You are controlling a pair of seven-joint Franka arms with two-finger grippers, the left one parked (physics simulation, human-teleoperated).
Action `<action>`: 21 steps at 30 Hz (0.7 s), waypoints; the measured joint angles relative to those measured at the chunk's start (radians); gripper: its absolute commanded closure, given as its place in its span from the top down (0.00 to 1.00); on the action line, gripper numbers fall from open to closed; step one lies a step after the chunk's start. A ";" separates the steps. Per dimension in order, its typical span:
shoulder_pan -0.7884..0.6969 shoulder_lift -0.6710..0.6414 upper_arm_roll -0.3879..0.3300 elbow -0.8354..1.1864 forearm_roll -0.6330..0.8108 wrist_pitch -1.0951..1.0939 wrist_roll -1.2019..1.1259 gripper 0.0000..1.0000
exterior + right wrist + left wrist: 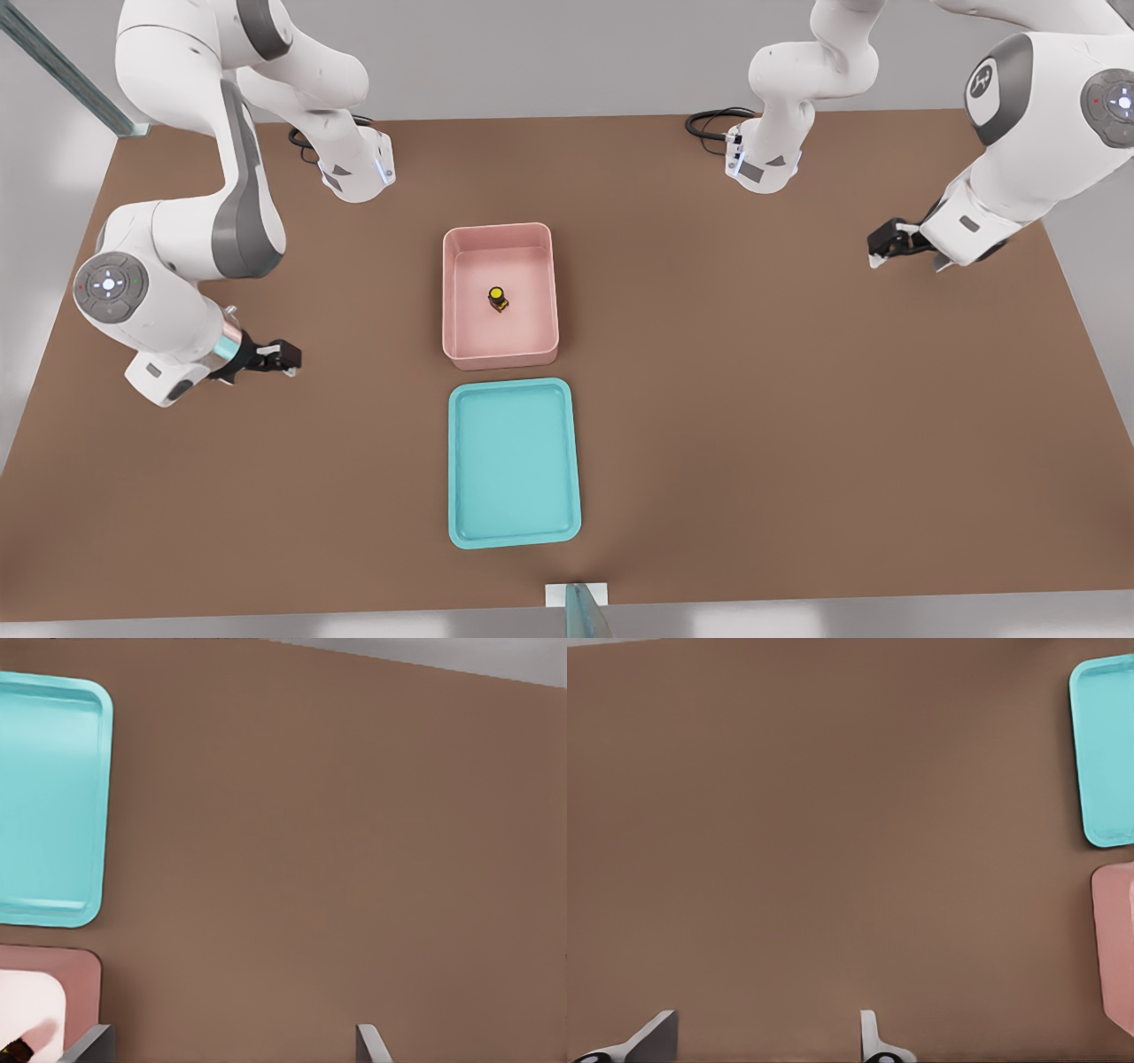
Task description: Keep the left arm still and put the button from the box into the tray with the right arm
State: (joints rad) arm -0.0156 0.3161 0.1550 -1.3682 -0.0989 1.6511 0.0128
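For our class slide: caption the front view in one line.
Yellow button in pink box, teal tray beside it; open gripper hovers at front view's left.

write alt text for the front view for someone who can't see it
A yellow-capped button stands inside a pink box in the middle of a brown table, with an empty teal tray beside the box on the side nearer the camera. The right arm's gripper is open at the front view's left, well away from both.

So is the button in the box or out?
In: the button stands inside the box; the open claw hovers at the front view's left.
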 measured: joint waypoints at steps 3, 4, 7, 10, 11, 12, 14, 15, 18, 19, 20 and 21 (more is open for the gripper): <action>-0.001 -0.017 0.052 -0.096 -0.003 0.035 0.004 1.00; 0.012 -0.023 0.109 -0.163 -0.004 0.064 0.005 1.00; 0.121 -0.020 0.221 -0.327 -0.012 0.187 0.010 1.00; 0.222 0.005 0.273 -0.427 -0.039 0.311 0.034 1.00; 0.236 0.009 0.281 -0.466 -0.049 0.351 0.044 1.00; 0.245 0.011 0.287 -0.512 -0.058 0.394 0.053 1.00; 0.250 0.014 0.291 -0.575 -0.094 0.472 0.071 1.00; 0.252 0.013 0.294 -0.592 -0.108 0.502 0.079 1.00; 0.265 0.011 0.306 -0.636 -0.137 0.568 0.101 1.00; 0.267 0.006 0.317 -0.648 -0.144 0.583 0.108 1.00; 0.269 0.002 0.327 -0.665 -0.149 0.595 0.114 1.00; 0.270 0.001 0.335 -0.684 -0.154 0.606 0.120 1.00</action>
State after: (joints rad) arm 0.2547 0.3166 0.4901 -2.0522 -0.2525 2.2572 0.1323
